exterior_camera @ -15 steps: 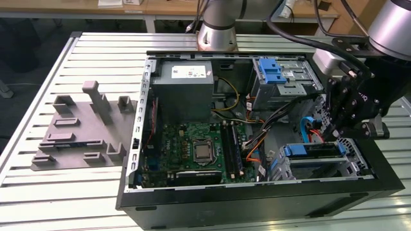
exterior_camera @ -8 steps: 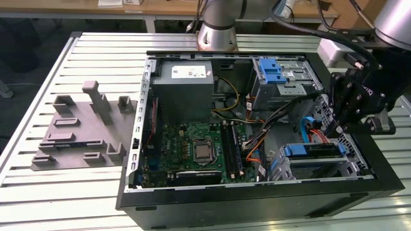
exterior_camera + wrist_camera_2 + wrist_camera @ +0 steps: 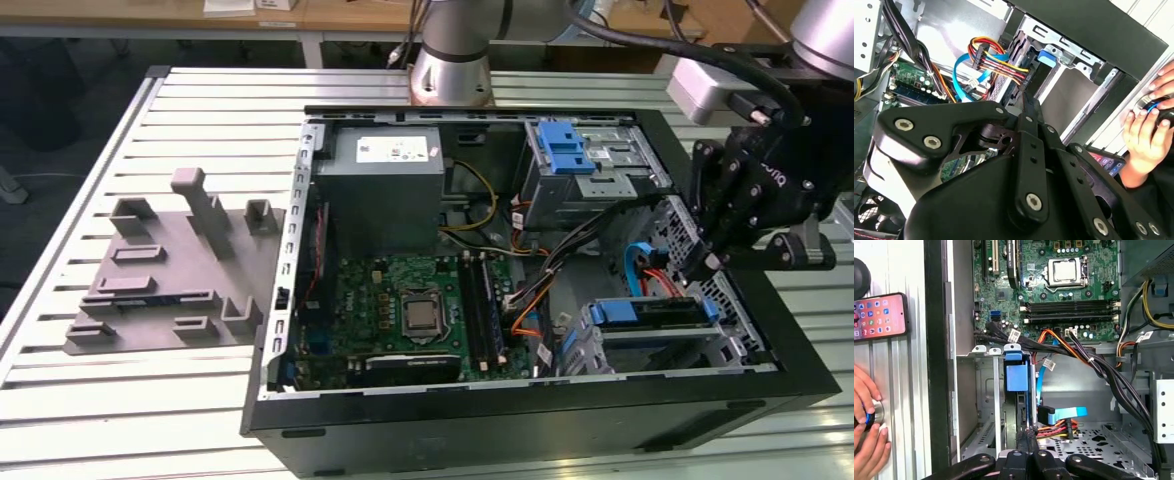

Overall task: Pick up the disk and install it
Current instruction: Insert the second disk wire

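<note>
Inside the open computer case [image 3: 534, 400], the bay beside the motherboard [image 3: 400, 300] is crowded by a cable bundle [image 3: 1094, 365] and a blue data cable [image 3: 1040, 385]. The disk [image 3: 647, 318] is seated in its cage. The gripper [image 3: 714, 262] is hung above it. Open table [image 3: 200, 400] is left on the exterior view's left, beyond a grey fixture [image 3: 167, 270].
</note>
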Controlling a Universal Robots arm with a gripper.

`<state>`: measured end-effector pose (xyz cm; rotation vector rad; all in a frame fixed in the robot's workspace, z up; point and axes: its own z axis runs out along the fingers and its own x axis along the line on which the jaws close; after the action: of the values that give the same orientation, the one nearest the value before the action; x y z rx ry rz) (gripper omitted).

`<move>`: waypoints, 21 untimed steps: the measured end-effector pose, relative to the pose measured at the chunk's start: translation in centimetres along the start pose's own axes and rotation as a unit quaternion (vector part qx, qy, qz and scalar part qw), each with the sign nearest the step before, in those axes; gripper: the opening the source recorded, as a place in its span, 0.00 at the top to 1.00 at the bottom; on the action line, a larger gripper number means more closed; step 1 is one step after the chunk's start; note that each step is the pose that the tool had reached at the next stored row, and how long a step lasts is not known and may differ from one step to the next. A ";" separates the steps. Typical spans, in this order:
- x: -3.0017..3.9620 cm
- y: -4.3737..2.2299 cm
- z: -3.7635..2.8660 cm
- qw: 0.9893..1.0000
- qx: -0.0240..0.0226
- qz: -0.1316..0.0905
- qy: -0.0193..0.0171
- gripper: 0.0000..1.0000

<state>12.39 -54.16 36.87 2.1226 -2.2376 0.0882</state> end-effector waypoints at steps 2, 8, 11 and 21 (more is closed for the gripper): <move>0.00 0.05 -0.01 1.000 0.000 0.000 0.000 0.89; 0.04 0.44 -0.20 1.000 0.000 0.000 -0.002 0.89; 0.09 0.59 -0.79 1.000 0.000 0.000 -0.004 0.89; 0.21 2.08 -1.23 1.000 -0.001 0.000 -0.012 0.89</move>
<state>10.30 -54.16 38.11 2.1340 -2.2497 0.0626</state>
